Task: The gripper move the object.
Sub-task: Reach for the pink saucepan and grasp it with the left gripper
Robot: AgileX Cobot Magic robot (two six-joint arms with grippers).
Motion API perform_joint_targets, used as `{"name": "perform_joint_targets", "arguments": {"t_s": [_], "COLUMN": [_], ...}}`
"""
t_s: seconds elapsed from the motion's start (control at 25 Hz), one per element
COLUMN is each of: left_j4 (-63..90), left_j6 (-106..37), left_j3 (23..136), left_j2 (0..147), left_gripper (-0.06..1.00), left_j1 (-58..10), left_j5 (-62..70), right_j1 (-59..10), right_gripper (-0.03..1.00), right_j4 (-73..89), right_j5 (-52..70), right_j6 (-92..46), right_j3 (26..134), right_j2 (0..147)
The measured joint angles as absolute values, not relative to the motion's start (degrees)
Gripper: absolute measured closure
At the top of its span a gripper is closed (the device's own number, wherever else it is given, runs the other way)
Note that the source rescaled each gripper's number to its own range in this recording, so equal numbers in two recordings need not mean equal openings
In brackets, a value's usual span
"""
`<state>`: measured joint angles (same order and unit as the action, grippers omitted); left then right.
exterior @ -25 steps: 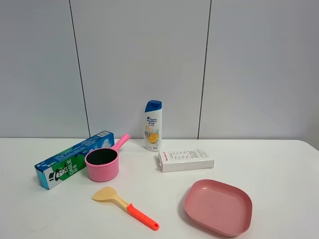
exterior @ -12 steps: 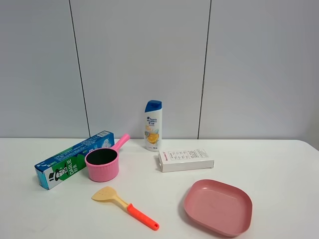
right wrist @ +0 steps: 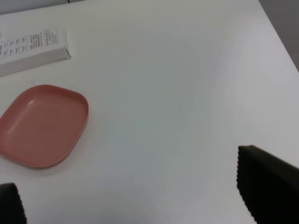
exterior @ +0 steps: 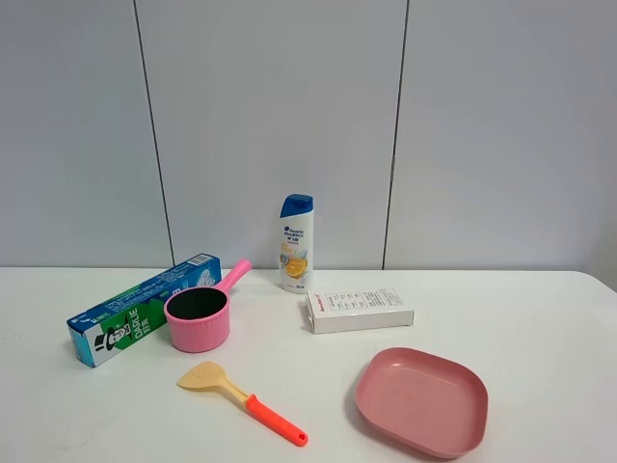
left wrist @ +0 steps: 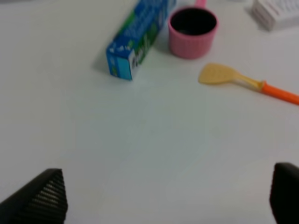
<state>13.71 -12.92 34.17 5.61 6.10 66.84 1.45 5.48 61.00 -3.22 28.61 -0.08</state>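
Observation:
The pink toy saucepan [exterior: 198, 318] with a black inside stands on the white table at the left. Its straight handle [exterior: 234, 274] points to the back right. It also shows in the left wrist view [left wrist: 192, 31], far ahead of my left gripper [left wrist: 163, 200]. That gripper is open and empty, and only its two black fingertips [left wrist: 42, 198] show. My right gripper [right wrist: 138, 196] is open and empty over bare table, near the flat pink plate [right wrist: 42, 123]. Neither gripper shows in the exterior high view.
A blue-green toothpaste box [exterior: 145, 309] lies touching the saucepan's left side. A yellow spatula with an orange handle [exterior: 241, 400] lies in front of the saucepan. A shampoo bottle [exterior: 296, 243] stands at the back. A white box [exterior: 359, 310] and the pink plate [exterior: 421, 400] lie at the right.

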Motion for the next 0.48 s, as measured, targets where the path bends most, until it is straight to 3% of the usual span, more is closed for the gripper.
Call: {"name": "perform_joint_targets", "arguments": {"t_s": [0.48], "left_j4": [22.66], "left_j6": [-23.7], "left_j3": [57.01], "left_j2": [33.26], "left_gripper": [-0.06], "left_j1": [6.1], "left_j5": [63.07], "right_j1": [1.45], "right_gripper": [-0.03], "right_j4": [5.48], "right_j5": [61.0], "right_j6": [-3.22], "right_j3": [28.61], "right_j2": [-0.08]}}
